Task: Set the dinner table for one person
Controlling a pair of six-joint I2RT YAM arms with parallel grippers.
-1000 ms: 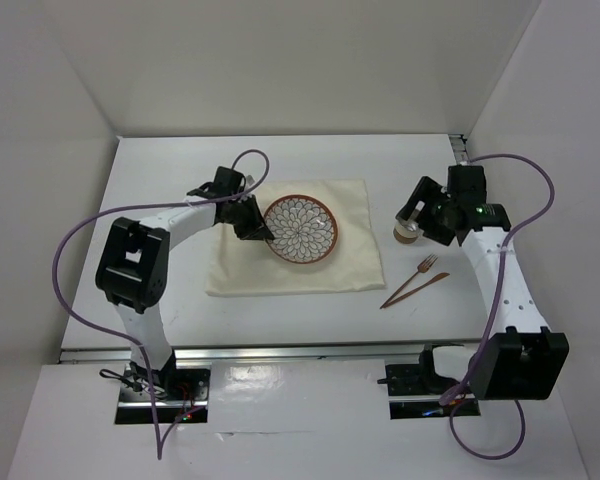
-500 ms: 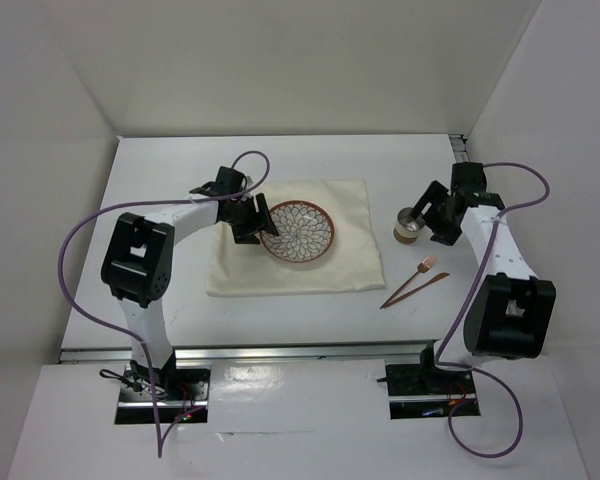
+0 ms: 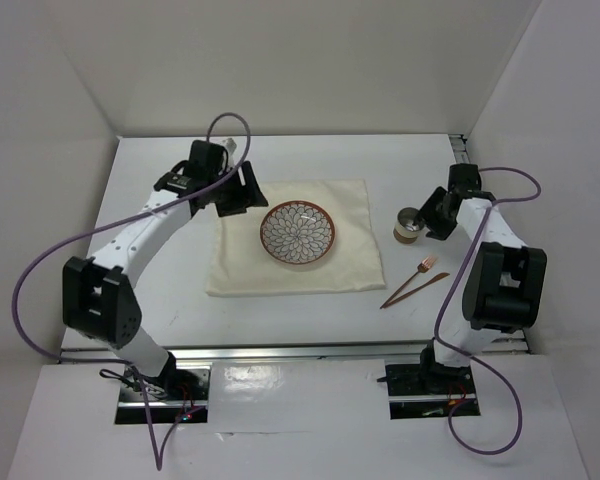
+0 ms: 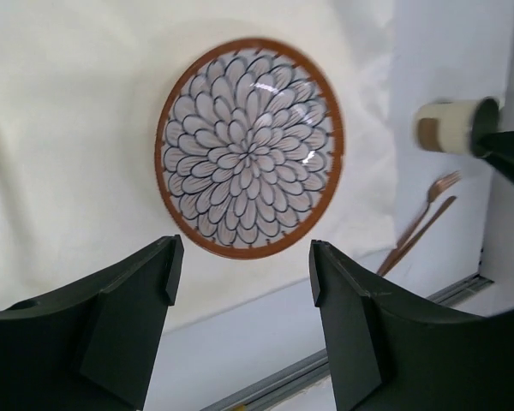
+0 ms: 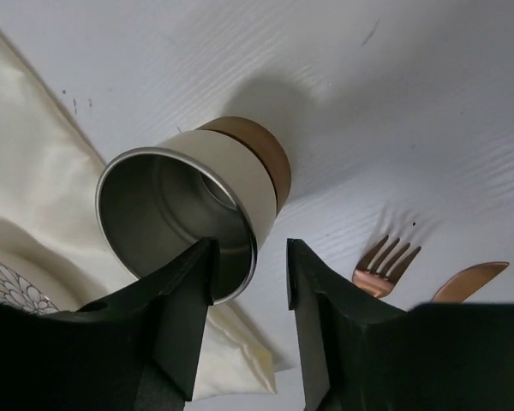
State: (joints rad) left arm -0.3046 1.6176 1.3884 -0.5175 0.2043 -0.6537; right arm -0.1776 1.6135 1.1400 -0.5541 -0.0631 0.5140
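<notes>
Right claw stands open astride the rim of the cream steel-lined cup on the matte-white desk beside the cream cloth, left claw open, empty; advise closing squarely, lifting upright.

You see plate on cloth, left tool over the cloth's far-left corner. Right tool at the cup; fork and knife lie nearer.

A patterned plate lies on a cream cloth; a cup, fork and knife are near the dinner table's right edge.
</notes>
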